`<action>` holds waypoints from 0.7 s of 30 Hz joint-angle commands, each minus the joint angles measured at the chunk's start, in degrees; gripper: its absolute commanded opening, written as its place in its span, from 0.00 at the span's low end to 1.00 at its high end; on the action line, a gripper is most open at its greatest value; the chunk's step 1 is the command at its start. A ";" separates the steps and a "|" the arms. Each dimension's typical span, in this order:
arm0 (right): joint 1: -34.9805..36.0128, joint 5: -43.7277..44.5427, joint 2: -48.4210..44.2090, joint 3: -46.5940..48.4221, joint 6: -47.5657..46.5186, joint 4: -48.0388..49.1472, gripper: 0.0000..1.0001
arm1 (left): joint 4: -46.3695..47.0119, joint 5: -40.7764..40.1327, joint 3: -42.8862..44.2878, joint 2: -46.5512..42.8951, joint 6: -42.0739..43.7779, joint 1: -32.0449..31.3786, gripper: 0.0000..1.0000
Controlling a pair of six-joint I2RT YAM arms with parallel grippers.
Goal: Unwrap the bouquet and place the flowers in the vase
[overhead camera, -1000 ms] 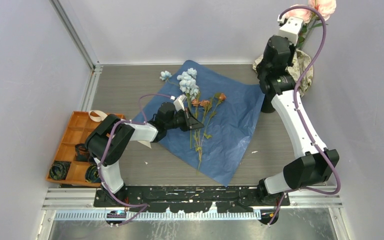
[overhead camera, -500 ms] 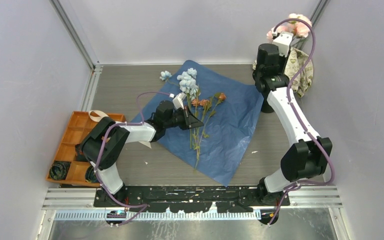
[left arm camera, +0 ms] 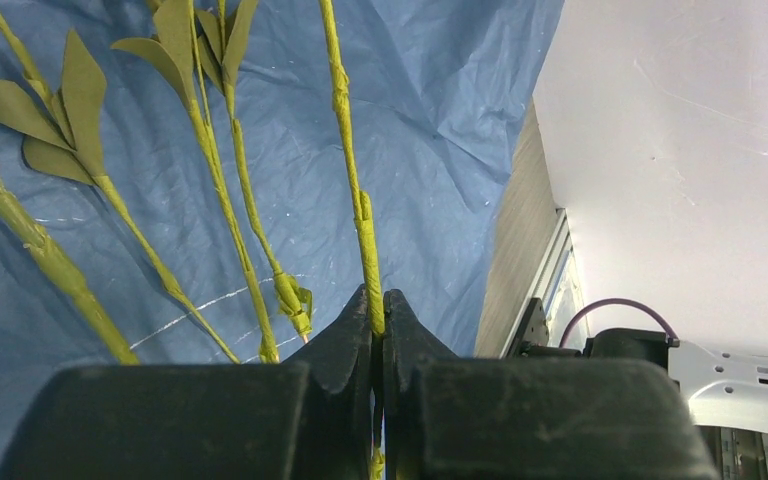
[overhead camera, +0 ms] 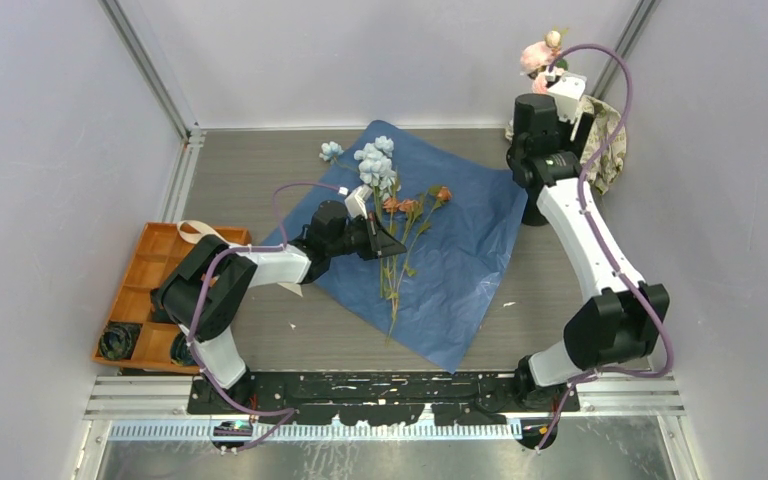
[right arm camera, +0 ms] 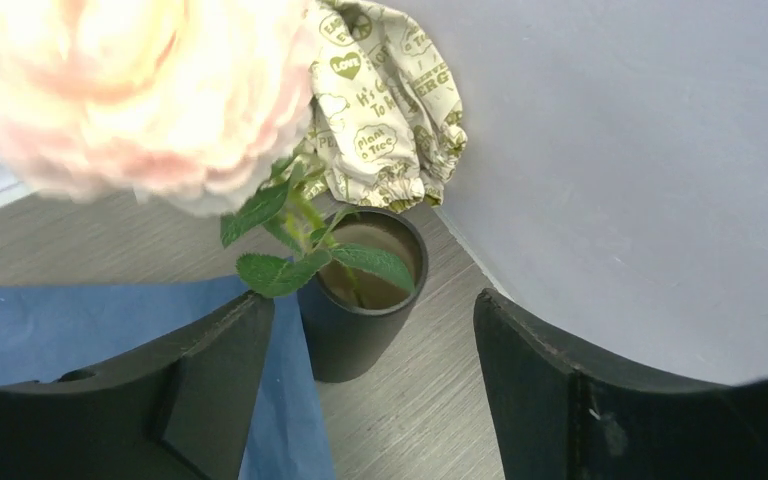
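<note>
The bouquet's blue paper (overhead camera: 460, 260) lies spread flat on the table. Loose flowers rest on it: pale blue blooms (overhead camera: 375, 165), rust-orange blooms (overhead camera: 418, 205) and long green stems (overhead camera: 393, 285). My left gripper (left arm camera: 378, 310) is low over the paper, shut on one green stem (left arm camera: 345, 120); from above, the left gripper (overhead camera: 390, 245) sits among the stems. The black vase (right arm camera: 365, 300) stands by the paper's right edge, a pink flower (right arm camera: 130, 90) upright in its mouth. My right gripper (right arm camera: 372, 300) hangs above the vase, open, touching nothing. In the top view the right arm hides most of the vase (overhead camera: 534, 212).
A beige patterned cloth (right arm camera: 385, 120) is bunched in the back right corner behind the vase. An orange compartment tray (overhead camera: 150, 270) with dark rolls sits at the left, a cream ribbon (overhead camera: 195, 232) at its back edge. Walls close in on three sides.
My right gripper went from shut to open and let go of the pink flower, which has sunk lower into the vase. The left arm has shifted only slightly, still gripping the stem.
</note>
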 commanded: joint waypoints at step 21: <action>0.07 -51.53 -25.42 -17.07 30.72 -5.28 0.74 | -3.29 -2.42 1.71 -4.32 3.06 -1.04 0.00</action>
